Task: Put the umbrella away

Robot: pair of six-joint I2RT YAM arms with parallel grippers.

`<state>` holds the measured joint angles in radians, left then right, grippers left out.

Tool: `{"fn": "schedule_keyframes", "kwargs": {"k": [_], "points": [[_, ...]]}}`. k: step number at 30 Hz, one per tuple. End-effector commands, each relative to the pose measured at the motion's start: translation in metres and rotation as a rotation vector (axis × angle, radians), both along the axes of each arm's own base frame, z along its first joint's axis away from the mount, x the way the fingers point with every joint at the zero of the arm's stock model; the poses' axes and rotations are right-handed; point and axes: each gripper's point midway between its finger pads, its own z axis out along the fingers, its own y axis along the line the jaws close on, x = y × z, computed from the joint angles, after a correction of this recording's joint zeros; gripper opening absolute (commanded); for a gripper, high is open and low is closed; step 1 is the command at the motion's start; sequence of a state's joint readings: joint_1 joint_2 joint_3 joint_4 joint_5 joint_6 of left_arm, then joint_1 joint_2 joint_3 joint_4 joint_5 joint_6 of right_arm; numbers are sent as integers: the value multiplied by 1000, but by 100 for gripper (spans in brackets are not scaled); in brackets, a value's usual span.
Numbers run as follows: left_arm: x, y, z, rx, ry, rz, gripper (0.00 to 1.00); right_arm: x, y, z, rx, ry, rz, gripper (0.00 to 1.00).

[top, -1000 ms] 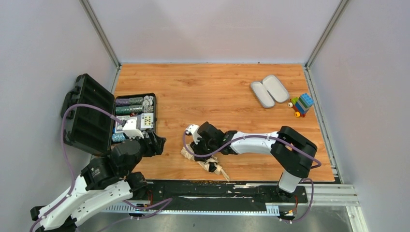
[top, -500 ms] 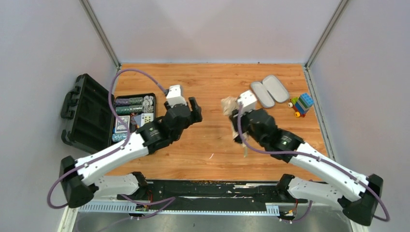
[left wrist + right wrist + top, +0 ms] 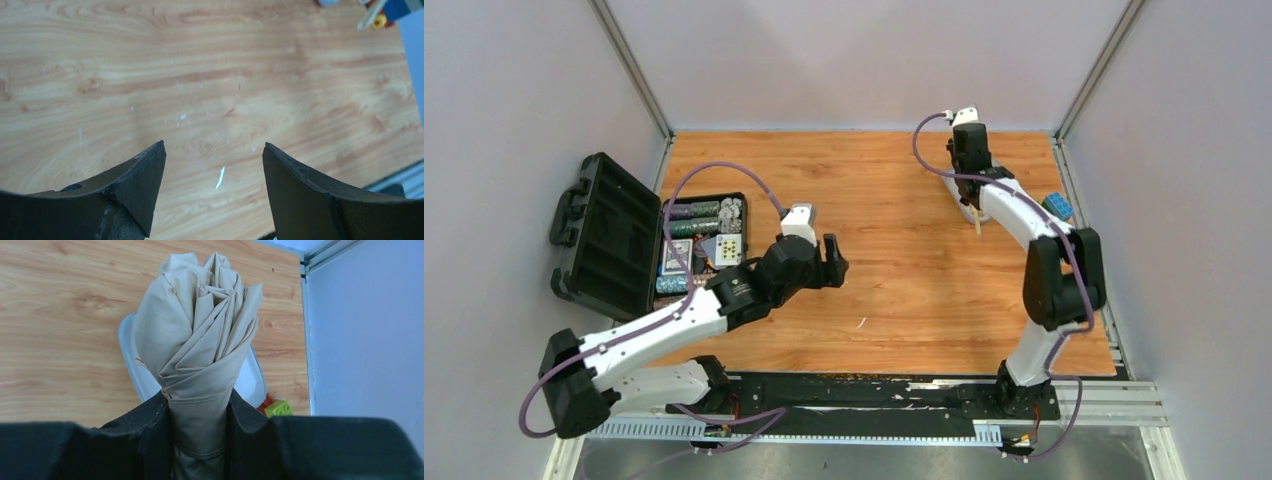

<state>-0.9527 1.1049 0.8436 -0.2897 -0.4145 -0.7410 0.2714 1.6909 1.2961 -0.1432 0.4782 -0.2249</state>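
Umbrella (image 3: pixel 200 335): folded, beige; soft fabric, likely light, bit slippery. Loc: far right, over open grey case (image 3: pixel 142 372). Right fingers (image 3: pixel 150 420) clamped on bundle's narrow neck, prob. firmest hold. Left fingers (image 3: pixel 135 175) spread, empty, mid tabletop (image 3: pixel 200 75). Nearby: toy blocks (image 3: pixel 277 407) right of case; black chip box (image 3: pixel 609 235) left, not obstructing.

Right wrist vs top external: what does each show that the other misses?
Right wrist only: the umbrella's folded beige fabric clamped in the right gripper, with the pale case behind it. Top external only: the left gripper, open above bare table, and the black chip case at left. Both: the pale case, the toy blocks and the wooden table.
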Motion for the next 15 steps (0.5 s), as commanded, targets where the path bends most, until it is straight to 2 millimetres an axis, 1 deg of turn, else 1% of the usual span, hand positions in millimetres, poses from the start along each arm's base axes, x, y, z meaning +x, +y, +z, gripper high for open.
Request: {"fn": "schedule_keyframes", "kwargs": {"k": [1,3,6,8,10,12,13,15], "points": [[-36,24,-4,-3,53,-83,79,38,-14,-18,-113,120,21,0],[-47,37,-1,-41,45,-82,79,47,-20,-42,-123,198,23,0],[-57,53,2,-89,21,-62,79,53,-28,-74,-147,302,19,0],[-59,67,4,-97,1,-29,80,52,-27,-91,-159,367,40,0],[-58,82,6,-87,-27,24,80,47,-24,-108,-151,425,72,0],[-56,94,6,-71,-41,67,80,40,-16,-121,-115,478,103,0],[-55,98,5,-61,-43,86,80,35,-9,-127,-85,505,137,0],[-54,100,1,-54,-42,99,80,24,4,-136,-23,559,184,0]]}}
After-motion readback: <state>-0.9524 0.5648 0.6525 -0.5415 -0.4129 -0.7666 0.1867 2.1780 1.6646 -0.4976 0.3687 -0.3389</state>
